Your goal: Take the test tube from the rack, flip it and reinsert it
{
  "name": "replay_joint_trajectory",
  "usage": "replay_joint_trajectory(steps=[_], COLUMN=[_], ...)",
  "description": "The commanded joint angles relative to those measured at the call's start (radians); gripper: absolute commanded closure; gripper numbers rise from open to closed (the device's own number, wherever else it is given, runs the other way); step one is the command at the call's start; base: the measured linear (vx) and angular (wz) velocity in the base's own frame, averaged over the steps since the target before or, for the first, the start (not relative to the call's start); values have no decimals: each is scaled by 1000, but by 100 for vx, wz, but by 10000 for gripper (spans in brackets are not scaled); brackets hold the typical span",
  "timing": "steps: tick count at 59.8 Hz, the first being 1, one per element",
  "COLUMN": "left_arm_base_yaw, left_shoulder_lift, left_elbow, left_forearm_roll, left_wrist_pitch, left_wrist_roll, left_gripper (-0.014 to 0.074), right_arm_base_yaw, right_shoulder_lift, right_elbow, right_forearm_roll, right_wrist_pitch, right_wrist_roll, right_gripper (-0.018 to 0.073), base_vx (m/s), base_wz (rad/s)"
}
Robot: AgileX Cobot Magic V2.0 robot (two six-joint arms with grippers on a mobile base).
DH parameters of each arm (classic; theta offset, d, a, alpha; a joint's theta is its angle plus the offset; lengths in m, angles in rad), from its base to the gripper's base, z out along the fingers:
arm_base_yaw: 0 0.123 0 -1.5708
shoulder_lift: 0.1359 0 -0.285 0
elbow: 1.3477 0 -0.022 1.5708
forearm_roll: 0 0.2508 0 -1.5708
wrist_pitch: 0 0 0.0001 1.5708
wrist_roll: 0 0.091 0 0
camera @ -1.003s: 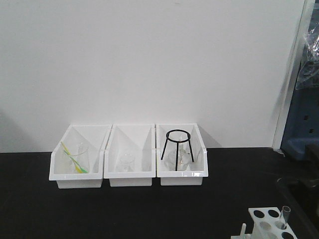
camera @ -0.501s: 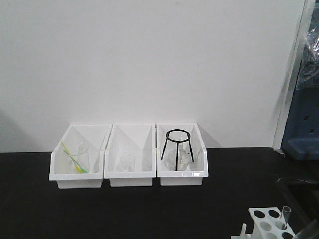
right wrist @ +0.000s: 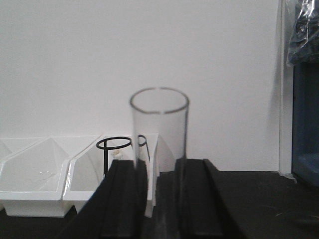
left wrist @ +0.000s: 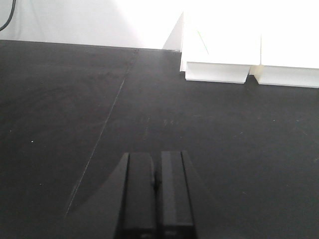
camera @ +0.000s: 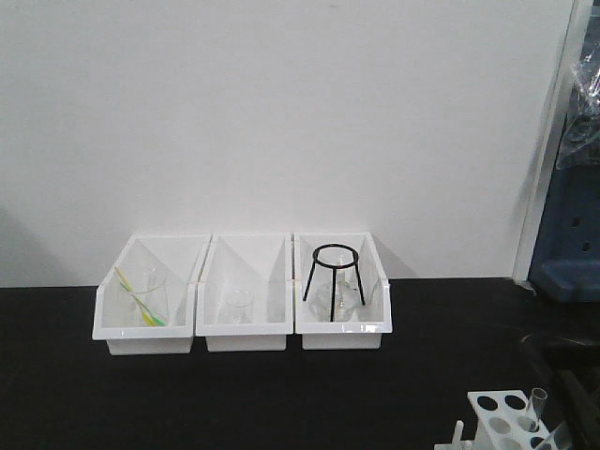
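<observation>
The white rack (camera: pixel 502 420) stands at the bottom right of the front view, cut off by the frame edge. A clear test tube (camera: pixel 537 407) stands upright in its right side, open mouth up. In the right wrist view another test tube (right wrist: pixel 159 134) stands between the black fingers (right wrist: pixel 124 199) of my right gripper (right wrist: pixel 162 162), which touch it on both sides. The rack is hidden there. My left gripper (left wrist: pixel 156 158) is shut and empty, low over the black table (left wrist: pixel 75 99).
Three white open bins (camera: pixel 244 319) stand in a row at the back against the wall. The right one holds a black wire tripod (camera: pixel 334 277), the others hold glassware. A blue cabinet (camera: pixel 572 234) stands at the far right.
In the front view a dim grey shape has come in at the bottom right corner, next to the tube. The rack and the tube have stayed where they were.
</observation>
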Motion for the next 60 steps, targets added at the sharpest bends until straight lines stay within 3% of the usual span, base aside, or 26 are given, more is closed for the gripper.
replay_joint_trajectory(steps=[1,38,60], left_arm_base_yaw=[-7,-7,-7], left_shoulder_lift=[-3,-3,-3], left_elbow=[2,2,2], left_forearm_roll=[-4,-4,-4], left_wrist_pitch=[-87,-87,-87], left_wrist_roll=[0,0,0], left_gripper=[603,603,603], right_arm_base_yaw=[-4,-4,-4], right_shoulder_lift=[39,322,328], right_elbow=[-26,-34,-105], right_forearm_roll=[-10,-40,-47], right_wrist_pitch=[-130,-176,14], right_wrist_roll=[1,-57,-51], right_gripper=[568,568,568], base_vx=[0,0,0], base_wz=[0,0,0])
